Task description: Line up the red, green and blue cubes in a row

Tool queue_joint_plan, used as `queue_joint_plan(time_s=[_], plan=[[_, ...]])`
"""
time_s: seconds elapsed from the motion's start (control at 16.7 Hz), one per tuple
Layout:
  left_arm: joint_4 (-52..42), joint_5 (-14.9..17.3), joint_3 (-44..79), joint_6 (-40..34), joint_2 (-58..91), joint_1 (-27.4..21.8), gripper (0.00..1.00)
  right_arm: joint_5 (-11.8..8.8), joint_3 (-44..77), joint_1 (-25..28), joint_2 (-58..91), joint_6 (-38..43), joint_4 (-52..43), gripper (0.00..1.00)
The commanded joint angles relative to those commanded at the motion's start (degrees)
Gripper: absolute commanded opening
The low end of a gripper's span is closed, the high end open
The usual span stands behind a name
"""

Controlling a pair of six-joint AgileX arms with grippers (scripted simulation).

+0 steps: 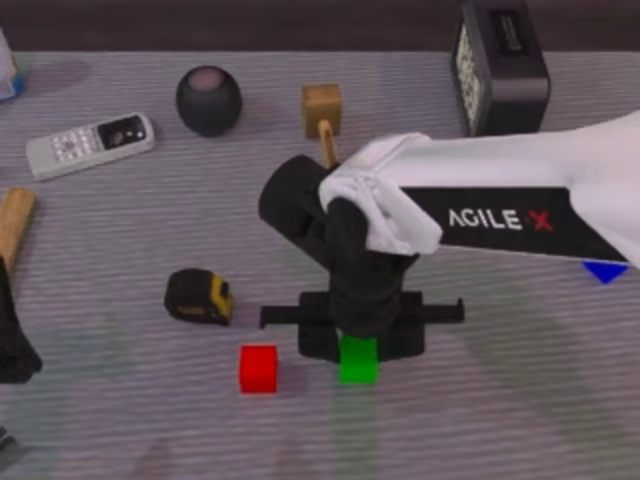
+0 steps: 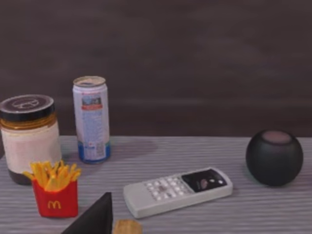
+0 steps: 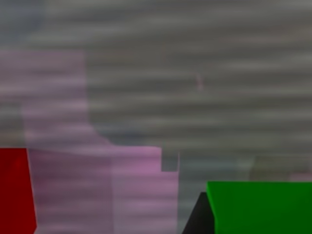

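**A:** Working left to right, where are the cubes?

**B:** The red cube (image 1: 258, 367) sits low and left of centre in the top view, free on the desk (image 1: 120, 250). Just right of it, with a gap between, is the green cube (image 1: 358, 360), directly under my right end effector (image 1: 358, 345). The blue cube (image 1: 604, 271) only peeks out at the right edge, under my right arm.

**A:** Is the end effector closed on the green one?

**B:** Yes, though the wrist hides the fingers from above. My left arm is parked at the left edge.

**A:** How will they handle?

**B:** Rigid and light, I'd judge, with smooth faces. I'd pinch two opposite flat sides, squarely at mid-height.
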Motion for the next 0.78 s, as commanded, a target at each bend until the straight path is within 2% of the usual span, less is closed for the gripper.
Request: queue_joint_plan(time_s=[0.6,0.78], plan=[[0.00,0.00,0.00,0.00,0.00,0.00,1.00,0.00,0.00,0.00,0.00,0.00,0.00,0.98],[0.00,0.00,0.00,0.00,0.00,0.00,1.00,0.00,0.00,0.00,0.00,0.00,0.00,1.00]])
